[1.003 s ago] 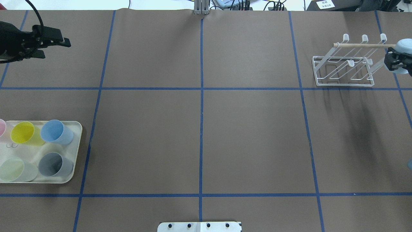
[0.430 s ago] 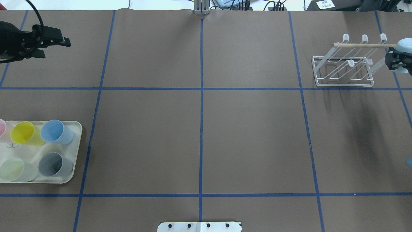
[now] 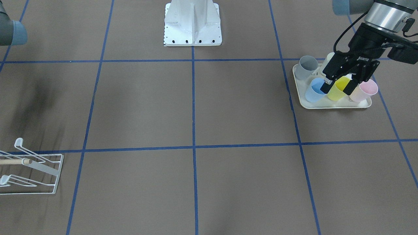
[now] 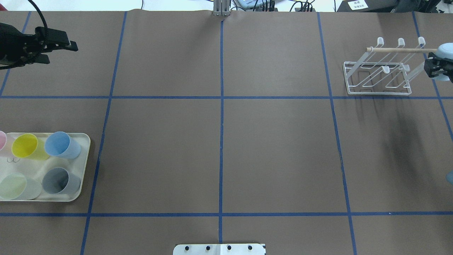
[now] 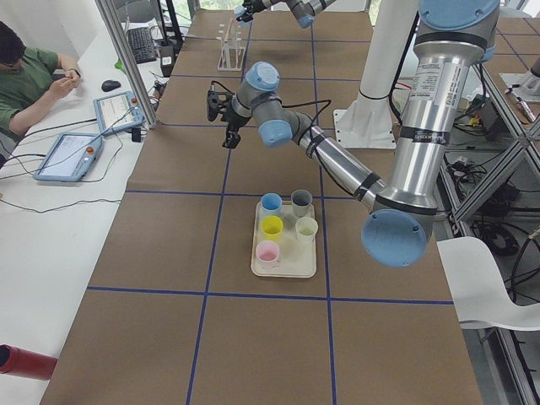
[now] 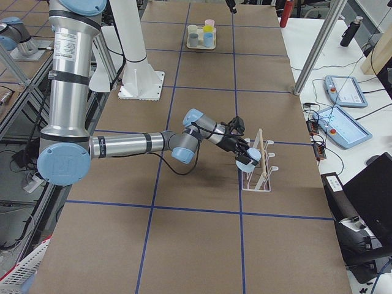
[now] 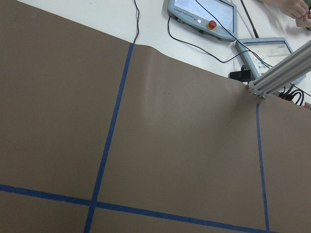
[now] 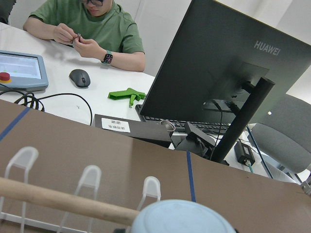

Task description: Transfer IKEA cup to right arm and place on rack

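**A:** Which step is this?

**B:** The placing, I'd judge. The right gripper (image 4: 437, 67) is clamped on the pale blue cup (image 4: 445, 50), just beside the end of the rack (image 4: 378, 79), near the far right corner of the worktop (image 4: 276, 148).

**A:** And the other arm?

**B:** The left gripper (image 3: 337, 87) hangs high over the worktop's left side, fingers spread, nothing between them, apart from the tray (image 4: 84, 170).

**A:** What next?

**B:** Probably the cup's mouth must line up over one of the prongs (image 4: 401, 41), clear of the dowel (image 4: 400, 50), and slide down before the fingers let go.
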Robot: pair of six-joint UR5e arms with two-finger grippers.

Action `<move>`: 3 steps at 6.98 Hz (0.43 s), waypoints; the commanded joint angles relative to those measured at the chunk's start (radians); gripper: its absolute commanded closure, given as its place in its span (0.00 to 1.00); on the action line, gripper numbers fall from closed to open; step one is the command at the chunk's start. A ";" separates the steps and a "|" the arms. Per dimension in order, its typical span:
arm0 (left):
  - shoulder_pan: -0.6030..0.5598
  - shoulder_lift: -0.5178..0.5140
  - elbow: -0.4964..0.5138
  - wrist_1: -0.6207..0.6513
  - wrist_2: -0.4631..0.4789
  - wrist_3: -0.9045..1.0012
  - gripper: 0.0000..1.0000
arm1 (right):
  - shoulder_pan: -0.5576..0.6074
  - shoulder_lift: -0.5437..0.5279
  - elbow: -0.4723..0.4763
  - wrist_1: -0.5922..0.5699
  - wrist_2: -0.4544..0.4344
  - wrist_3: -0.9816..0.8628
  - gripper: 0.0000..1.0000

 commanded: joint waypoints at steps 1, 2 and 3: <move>0.000 -0.001 0.000 0.000 0.000 -0.002 0.00 | 0.013 0.004 -0.001 -0.001 -0.002 -0.002 1.00; 0.000 -0.001 0.000 0.000 0.000 -0.003 0.00 | 0.013 0.017 -0.003 -0.001 -0.002 -0.002 1.00; 0.000 0.004 0.000 0.000 0.000 -0.003 0.00 | 0.013 0.034 -0.019 -0.001 -0.002 -0.002 1.00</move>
